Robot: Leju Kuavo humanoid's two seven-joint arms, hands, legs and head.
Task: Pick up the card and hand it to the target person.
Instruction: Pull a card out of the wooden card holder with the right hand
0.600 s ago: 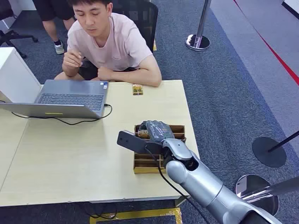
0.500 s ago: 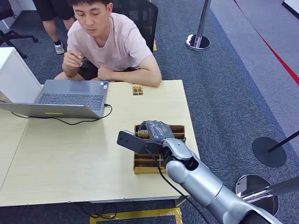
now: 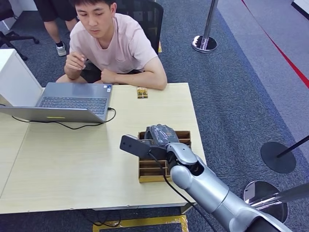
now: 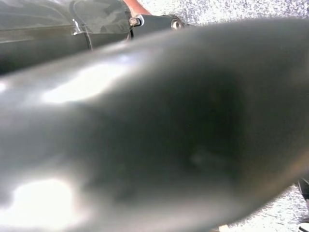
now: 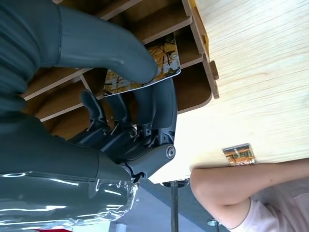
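A card (image 5: 146, 67) with a yellow and dark printed face lies tilted in a slot of a wooden divided box (image 3: 182, 137), which stands on the pale wood surface (image 3: 73, 154) near its right edge. The right robot hand (image 5: 120, 106) reaches into the far part of that box from above. In the right wrist view its thick grey thumb presses on the card's face while the darker fingers (image 5: 160, 104) curl beneath the card's edge, so the card is pinched between thumb and fingers while it is still among the wooden dividers. In the head view the right robot hand (image 3: 160, 135) covers the back slots of the box, and its silver arm comes in from the lower right. The left wrist view is blurred by dark, shiny parts close to the lens, so I cannot tell how the left robot hand is held. A second card (image 3: 142, 92) lies flat on the surface at its far edge, well apart from the box and just beside the forearm of a seated person (image 3: 116, 46) in a pale pink shirt, who rests only that forearm along that far edge. An open grey laptop (image 3: 73, 100) sits on the left part of the surface, with a black cable (image 3: 69, 125) trailing beside it. Around the surface is grey carpet (image 3: 233, 87), with the round bases of barrier posts (image 3: 204, 42) standing on it.
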